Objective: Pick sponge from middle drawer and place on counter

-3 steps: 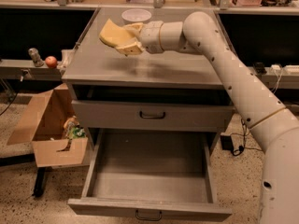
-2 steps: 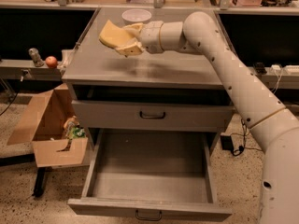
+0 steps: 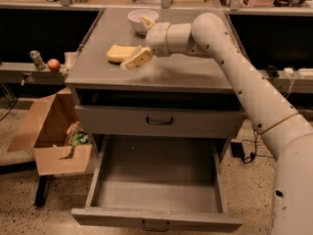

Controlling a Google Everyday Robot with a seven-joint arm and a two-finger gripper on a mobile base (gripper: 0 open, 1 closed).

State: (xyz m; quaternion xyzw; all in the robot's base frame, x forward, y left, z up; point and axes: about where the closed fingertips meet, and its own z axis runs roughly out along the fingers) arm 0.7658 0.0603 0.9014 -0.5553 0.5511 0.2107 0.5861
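Holding end effector (image 3: 133, 42) wide open, gripping nothing, just above tabletop (image 3: 195, 68); positioning lower finger (image 3: 139, 58) right beside sponge (image 3: 119, 53) lying flat there. Showing middle drawer (image 3: 156, 192) pulled out below.

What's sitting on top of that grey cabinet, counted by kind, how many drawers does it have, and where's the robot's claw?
Pale yellow foam sponge: 1
White round bowl: 1
Grey metal drawers: 2, the middle drawer pulled out, the upper drawer shut
Cream two-finger gripper: 1, open, over the counter beside the sponge
Total: 5
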